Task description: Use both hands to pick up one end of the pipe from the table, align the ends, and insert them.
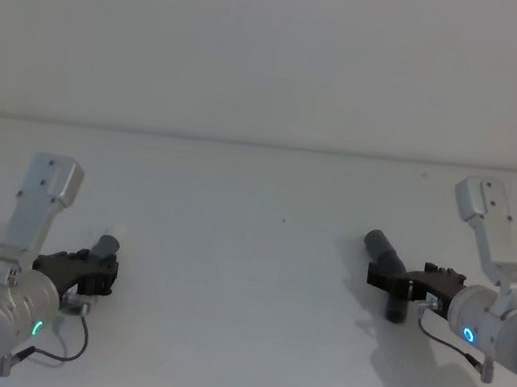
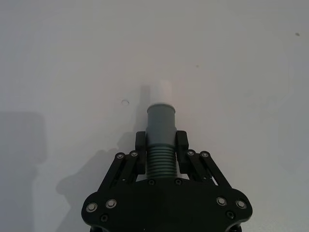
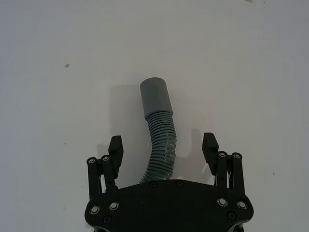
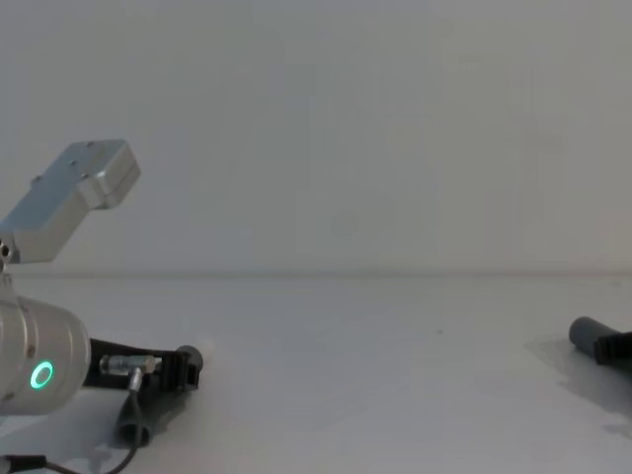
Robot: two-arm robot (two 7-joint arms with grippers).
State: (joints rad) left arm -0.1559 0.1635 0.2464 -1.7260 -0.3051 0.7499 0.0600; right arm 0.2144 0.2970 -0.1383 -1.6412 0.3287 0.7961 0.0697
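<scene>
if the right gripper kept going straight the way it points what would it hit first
Most likely the hose, which lies between the right gripper's open fingers, then its plain grey cuff just ahead. Past that the table looks free.

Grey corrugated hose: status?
Left end effector shut on dark grey corrugated hose at white-tipped cuff. Right end effector open, astride hose. Nothing obstructing.
</scene>
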